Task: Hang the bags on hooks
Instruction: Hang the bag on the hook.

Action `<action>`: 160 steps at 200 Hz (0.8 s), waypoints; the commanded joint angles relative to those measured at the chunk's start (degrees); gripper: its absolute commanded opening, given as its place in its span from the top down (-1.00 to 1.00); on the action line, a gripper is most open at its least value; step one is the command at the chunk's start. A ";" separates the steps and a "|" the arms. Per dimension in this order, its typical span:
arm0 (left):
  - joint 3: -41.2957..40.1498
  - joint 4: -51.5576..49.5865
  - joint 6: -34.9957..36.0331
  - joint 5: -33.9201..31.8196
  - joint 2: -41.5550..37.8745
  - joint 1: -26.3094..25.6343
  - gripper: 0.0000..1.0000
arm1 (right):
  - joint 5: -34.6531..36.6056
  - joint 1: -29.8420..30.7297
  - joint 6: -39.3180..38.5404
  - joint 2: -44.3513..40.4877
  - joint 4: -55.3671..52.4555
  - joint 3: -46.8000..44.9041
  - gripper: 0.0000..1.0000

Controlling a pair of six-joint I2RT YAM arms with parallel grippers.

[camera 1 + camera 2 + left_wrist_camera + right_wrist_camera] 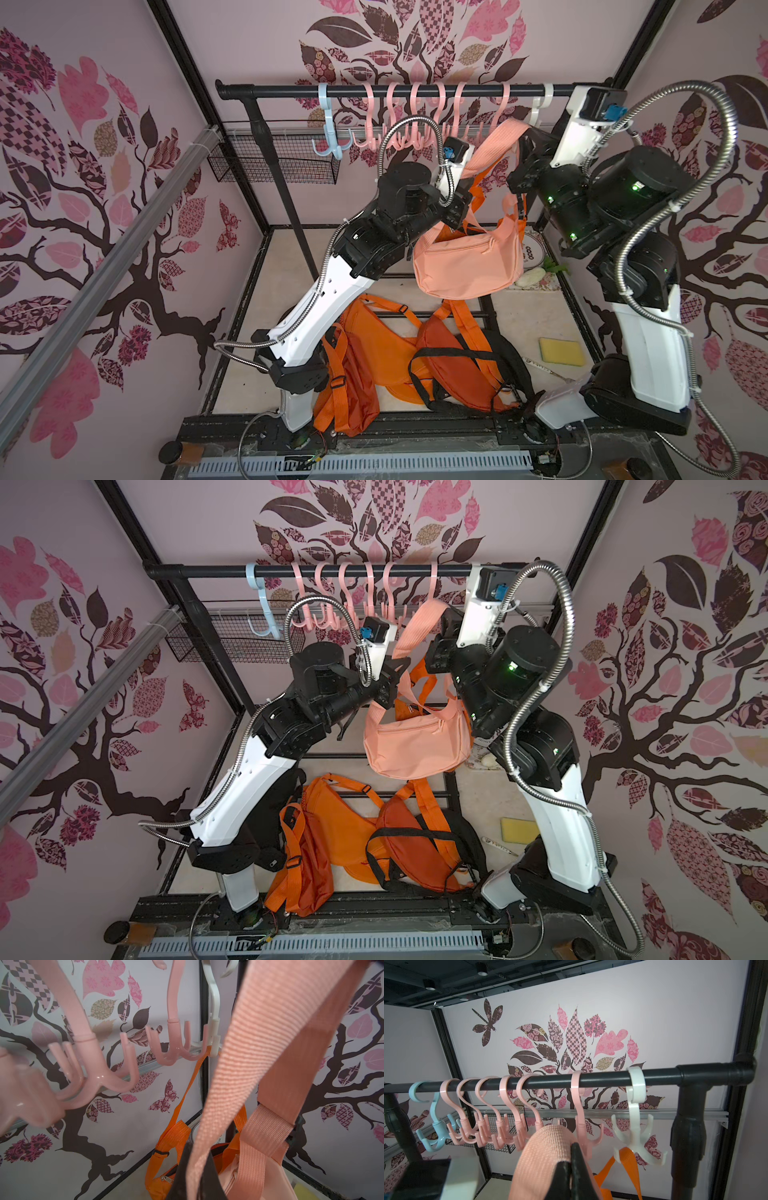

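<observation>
1. Tree-patterned walls all round; nearest, on the bench (523, 324), spare orange bags (386, 353) heaped between the arm bases, untouched.
2. Above them, peach bag (465, 266) hanging in mid-air by its strap (498, 137), clear of the bench.
3. Left end effector (386, 694) pinched shut on the strap low down, likely to steady the load.
4. Right end effector (571, 1157) clamped on the strap's top fold, keeping a loop raised for hooking.
5. Just beyond, lone pink hook (583, 1132), empty; white hook (636, 1126) beside it already bearing an orange strap (631, 1163).
6. Farthest, black rail (602, 1078) carrying every hook; bag not yet hung.
</observation>
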 commanded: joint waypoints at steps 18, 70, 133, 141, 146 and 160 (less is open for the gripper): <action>3.63 0.07 0.48 -0.70 1.45 0.41 1.00 | -2.67 -0.83 -2.32 3.52 3.89 6.56 1.00; 5.01 0.68 1.14 -1.59 3.42 0.93 1.00 | -12.37 -12.64 6.98 6.18 1.96 9.84 1.00; 4.88 2.14 0.88 -0.88 4.81 1.86 1.00 | -16.07 -14.73 7.35 8.68 1.03 9.84 1.00; 5.30 1.77 0.77 -0.73 5.24 2.23 1.00 | -16.62 -15.34 7.89 9.09 0.40 9.76 1.00; 5.43 1.58 0.68 -0.53 5.38 2.45 1.00 | -17.31 -15.81 8.37 9.34 0.07 9.79 1.00; 5.43 1.30 0.02 0.02 5.87 3.13 1.00 | -20.25 -17.56 10.53 9.93 -0.61 9.61 1.00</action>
